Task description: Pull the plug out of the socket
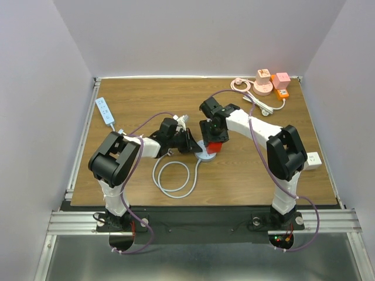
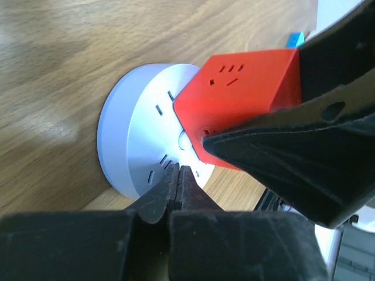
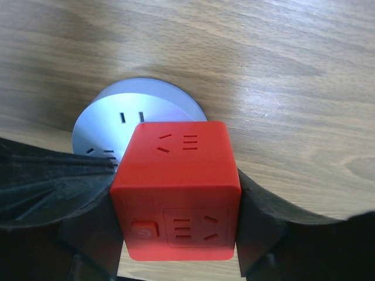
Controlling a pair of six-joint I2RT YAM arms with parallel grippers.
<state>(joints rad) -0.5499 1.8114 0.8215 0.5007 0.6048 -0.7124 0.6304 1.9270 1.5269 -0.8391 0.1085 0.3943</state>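
Right wrist: my right gripper [image 3: 177, 199] clamps the red plug [image 3: 176, 155] between its jaws; closed left gripper [image 2: 179, 174] pins the socket [image 2: 133, 126]; I'd pull straight off.

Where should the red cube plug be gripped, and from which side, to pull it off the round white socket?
Grip the red cube plug on its two opposite flat side faces, coming from above. It stands upright on the round white socket, so those parallel faces suit two fingers and the pull goes straight up. The right gripper brackets it so.
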